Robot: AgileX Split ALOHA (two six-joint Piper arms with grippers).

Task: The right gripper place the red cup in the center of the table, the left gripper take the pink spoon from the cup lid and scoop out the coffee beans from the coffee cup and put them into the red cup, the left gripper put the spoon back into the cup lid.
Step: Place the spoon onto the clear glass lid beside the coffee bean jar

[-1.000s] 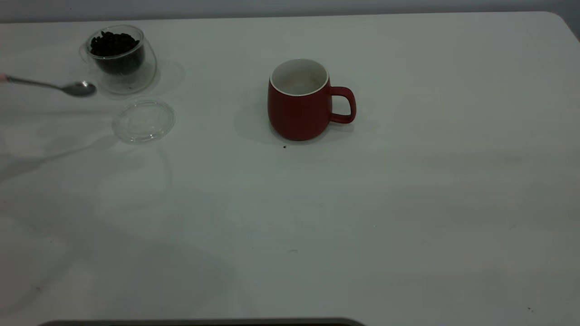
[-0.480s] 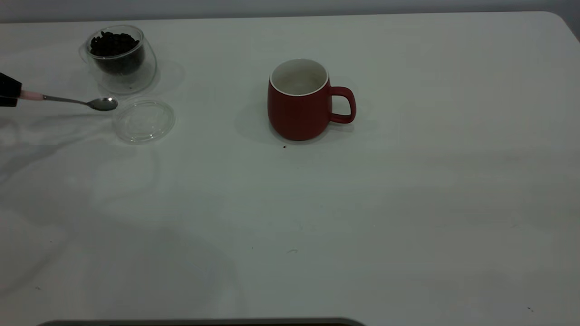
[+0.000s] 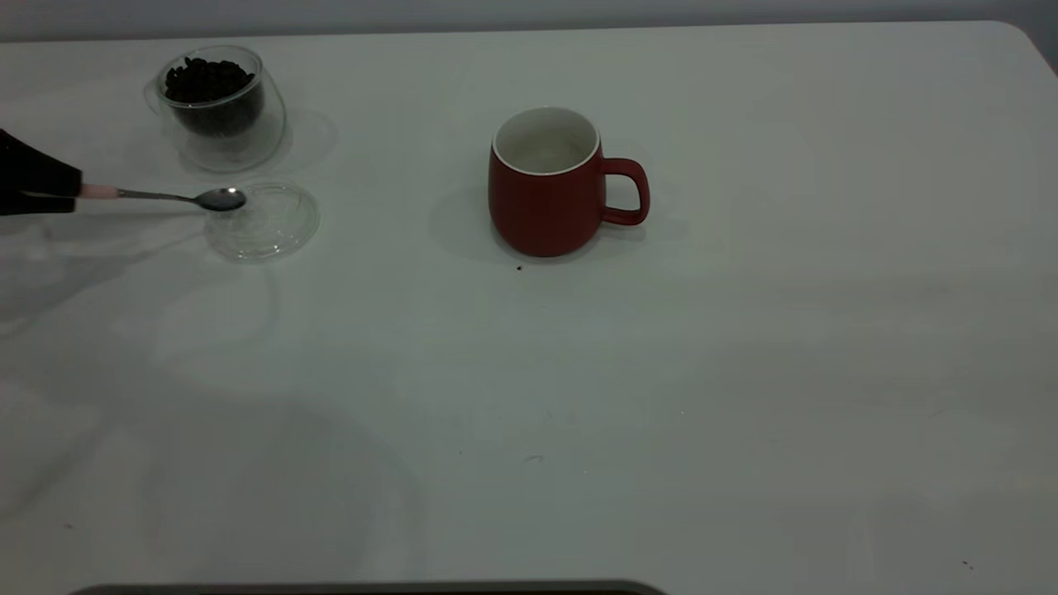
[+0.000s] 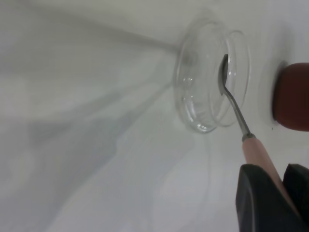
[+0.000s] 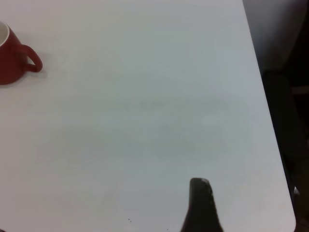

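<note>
Gripping pink spoon [image 3: 169, 197]: left claw [image 4: 277, 200] | wrist view: bowl over cup lid [image 4: 203, 92]

Plain lab bench: bare white table [image 3: 744, 372], grey wall [image 3: 496, 12].

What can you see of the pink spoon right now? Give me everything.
The pink spoon is a small teaspoon with a shiny metal bowl and thin metal neck joined to a pale pink handle. The left pincer is shut on the handle end. It lies nearly level, its bowl over the near edge of the clear cup lid; whether it touches the glass is unclear. The bowl looks empty.
</note>
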